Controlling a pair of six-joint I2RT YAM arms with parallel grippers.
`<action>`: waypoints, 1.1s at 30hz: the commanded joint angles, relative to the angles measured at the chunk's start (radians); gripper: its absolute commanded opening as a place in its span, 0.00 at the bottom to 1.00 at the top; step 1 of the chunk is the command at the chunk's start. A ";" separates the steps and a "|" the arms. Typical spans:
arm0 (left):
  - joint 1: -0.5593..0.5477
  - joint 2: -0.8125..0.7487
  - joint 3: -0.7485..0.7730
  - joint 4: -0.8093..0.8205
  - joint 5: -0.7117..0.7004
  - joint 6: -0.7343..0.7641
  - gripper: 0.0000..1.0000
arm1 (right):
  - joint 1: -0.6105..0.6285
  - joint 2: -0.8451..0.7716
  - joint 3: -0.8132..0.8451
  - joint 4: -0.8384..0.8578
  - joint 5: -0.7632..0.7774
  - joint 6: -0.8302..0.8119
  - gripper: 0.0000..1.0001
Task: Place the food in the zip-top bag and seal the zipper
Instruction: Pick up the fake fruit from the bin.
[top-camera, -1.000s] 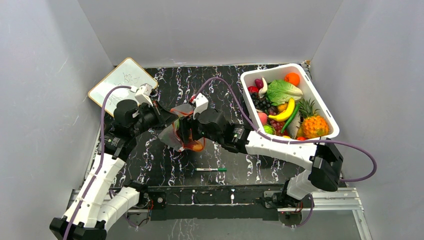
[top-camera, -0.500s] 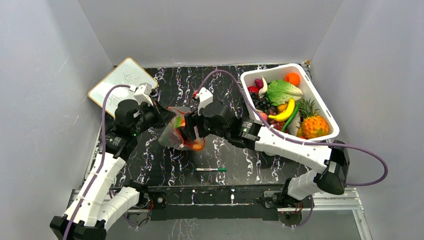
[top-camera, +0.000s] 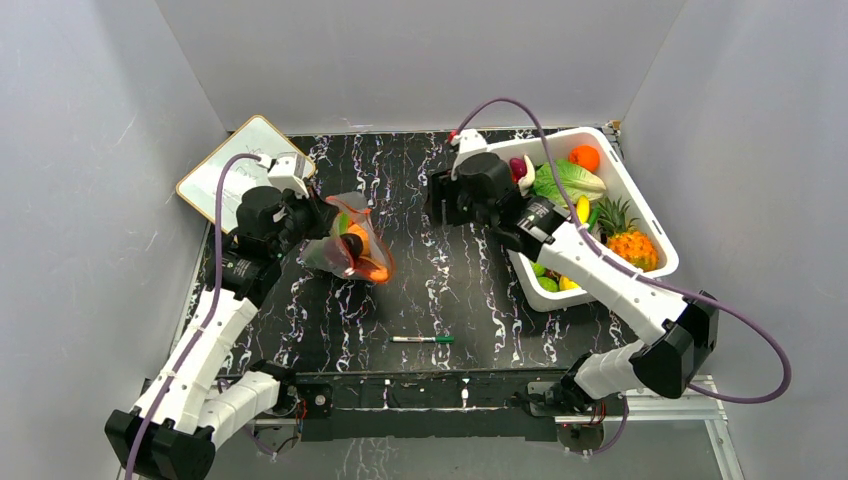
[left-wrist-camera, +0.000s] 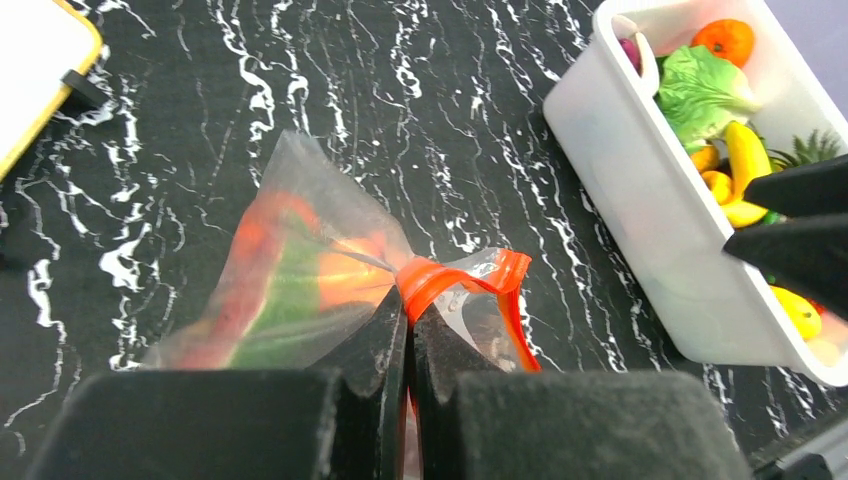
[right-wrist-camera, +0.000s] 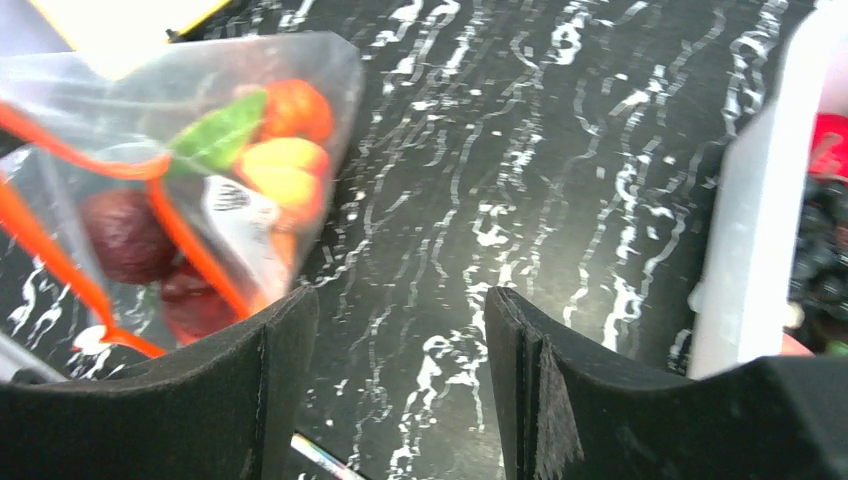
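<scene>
My left gripper (left-wrist-camera: 407, 325) pinches the zipper (left-wrist-camera: 470, 275) of the zip-top bag (left-wrist-camera: 290, 270), right gripper (right-wrist-camera: 400, 305) hangs spread and empty by the tub (left-wrist-camera: 640, 220); I'd hold the mouth steady for loading.

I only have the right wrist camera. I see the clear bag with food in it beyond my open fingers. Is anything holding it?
Observer: Yes. The left gripper is shut on the zip-top bag and pinches it right at the zipper.
Operator: I only see the tub's side wall. What's inside?
Observer: The white tub holds a banana, a lettuce, an orange and a pineapple, among others.
Operator: Anything loose nearer the arm bases?
Observer: A marker pen lies on the table there, about midway between the two arms.
</scene>
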 joint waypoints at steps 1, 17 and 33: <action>0.000 -0.031 -0.001 0.073 -0.031 0.076 0.00 | -0.096 -0.018 0.055 -0.019 0.018 0.005 0.59; 0.001 -0.178 -0.213 -0.019 0.119 0.120 0.00 | -0.416 0.038 -0.060 -0.074 0.291 0.252 0.53; 0.001 -0.230 -0.262 -0.087 0.231 0.152 0.00 | -0.542 0.072 -0.101 -0.405 0.519 0.737 0.51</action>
